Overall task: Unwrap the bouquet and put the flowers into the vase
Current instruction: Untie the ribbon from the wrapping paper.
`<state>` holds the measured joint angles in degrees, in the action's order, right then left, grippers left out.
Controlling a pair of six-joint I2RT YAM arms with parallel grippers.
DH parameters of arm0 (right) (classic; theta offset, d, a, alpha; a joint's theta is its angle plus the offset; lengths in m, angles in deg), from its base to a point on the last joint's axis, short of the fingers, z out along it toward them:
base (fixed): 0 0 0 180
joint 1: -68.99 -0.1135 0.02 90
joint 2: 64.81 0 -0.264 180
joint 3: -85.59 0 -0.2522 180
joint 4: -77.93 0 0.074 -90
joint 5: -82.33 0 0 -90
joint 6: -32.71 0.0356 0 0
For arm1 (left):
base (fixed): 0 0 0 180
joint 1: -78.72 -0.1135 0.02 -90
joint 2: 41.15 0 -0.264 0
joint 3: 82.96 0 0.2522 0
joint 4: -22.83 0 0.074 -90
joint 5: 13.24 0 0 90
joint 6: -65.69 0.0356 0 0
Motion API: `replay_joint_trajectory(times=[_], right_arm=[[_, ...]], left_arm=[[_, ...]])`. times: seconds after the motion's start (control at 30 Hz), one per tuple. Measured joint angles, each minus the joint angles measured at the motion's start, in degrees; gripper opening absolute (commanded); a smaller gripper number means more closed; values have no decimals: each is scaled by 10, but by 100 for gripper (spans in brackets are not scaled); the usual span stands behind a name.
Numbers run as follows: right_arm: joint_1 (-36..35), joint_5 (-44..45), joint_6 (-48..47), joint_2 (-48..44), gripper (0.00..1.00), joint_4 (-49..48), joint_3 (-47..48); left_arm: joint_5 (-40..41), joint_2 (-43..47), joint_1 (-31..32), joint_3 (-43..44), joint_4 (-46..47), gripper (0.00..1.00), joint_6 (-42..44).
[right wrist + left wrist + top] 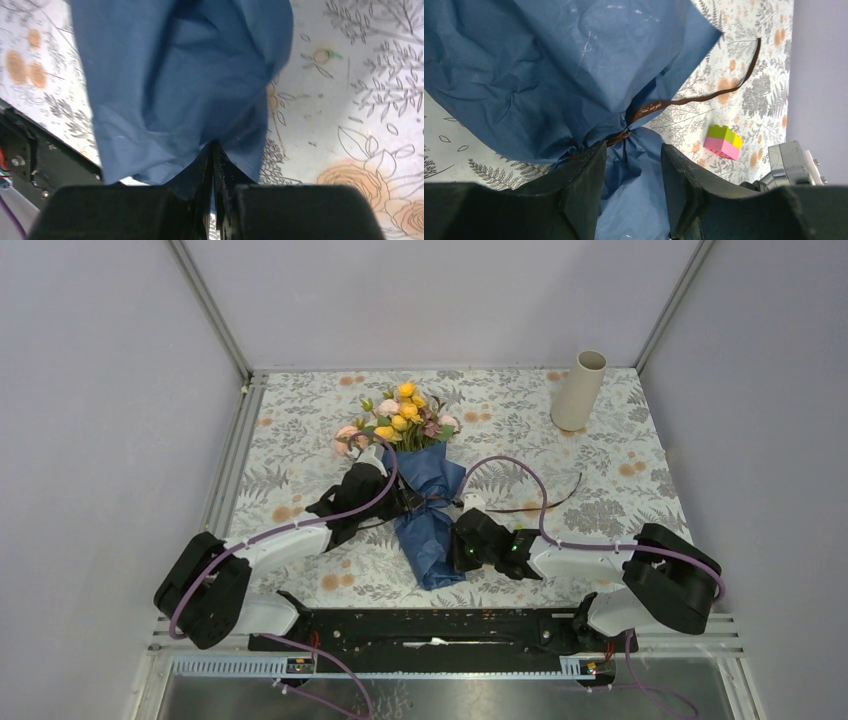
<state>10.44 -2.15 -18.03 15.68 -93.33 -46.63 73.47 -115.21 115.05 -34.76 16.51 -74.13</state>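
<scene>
As right fingers [227, 197] pinch paper [175, 75], bouquet [428, 480] lies flat.

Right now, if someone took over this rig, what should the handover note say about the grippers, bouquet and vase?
Left gripper: open, jaws either side of the neck of the crinkled blue paper wrap, where the dark brown ribbon circles it.
Right gripper: shut on the wrap's lower edge.
Yellow, pink and cream roses: inside the wrap, lying mid-table.
Tall beige cylindrical vase: upright, far right corner, no flowers in it.
Done: nothing unwrapped. Left: remove ribbon and paper, put roses in vase.
</scene>
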Motion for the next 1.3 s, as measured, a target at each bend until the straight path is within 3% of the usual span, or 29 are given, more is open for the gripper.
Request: replay_joint_trajectory(times=[0.23,0.37,0.53,0.73,1.0,1.17,1.3], right_arm=[[-3,0,20,0,9,8,-26],[-4,11,21,-12,23,33,-22],[-5,63,3,-100,51,136,6],[43,102,-55,-176,71,191,58],[166,37,-139,-75,93,163,112],[177,-9,-183,-7,96,121,119],[178,-30,-211,31,92,87,120]], left_arm=[[1,-34,0,-10,24,45,-2],[-1,-31,1,-16,35,55,7],[0,40,12,-29,30,63,58],[16,133,34,-32,30,52,112],[26,119,74,-97,63,40,101],[48,101,115,-105,89,37,89],[77,101,141,-105,105,35,88]])
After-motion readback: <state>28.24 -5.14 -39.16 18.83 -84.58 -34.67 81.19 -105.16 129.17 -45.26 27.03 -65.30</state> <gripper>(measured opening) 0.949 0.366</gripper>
